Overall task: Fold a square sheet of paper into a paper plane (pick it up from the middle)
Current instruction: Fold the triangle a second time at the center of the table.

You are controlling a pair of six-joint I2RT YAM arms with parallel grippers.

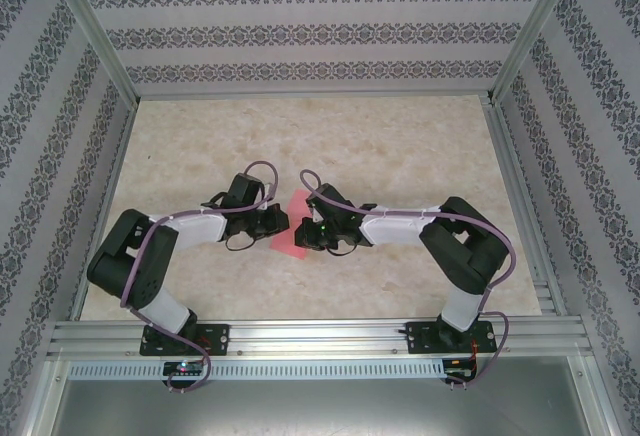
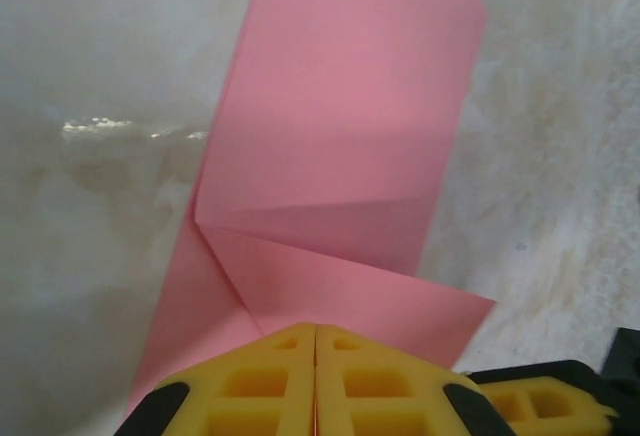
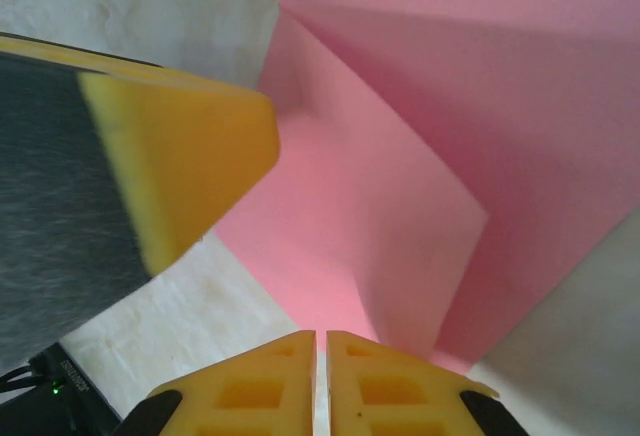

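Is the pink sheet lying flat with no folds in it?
No, the pink sheet of paper shows diagonal creases and a flap folded over it.

No legible text, label, brand mark, number or sign on any surface in the top, left wrist or right wrist views.

Black-and-white arms (image 1: 150, 256), purple cables (image 1: 503, 246), yellow ribbed jaws; a green light (image 1: 325, 226), seemingly.
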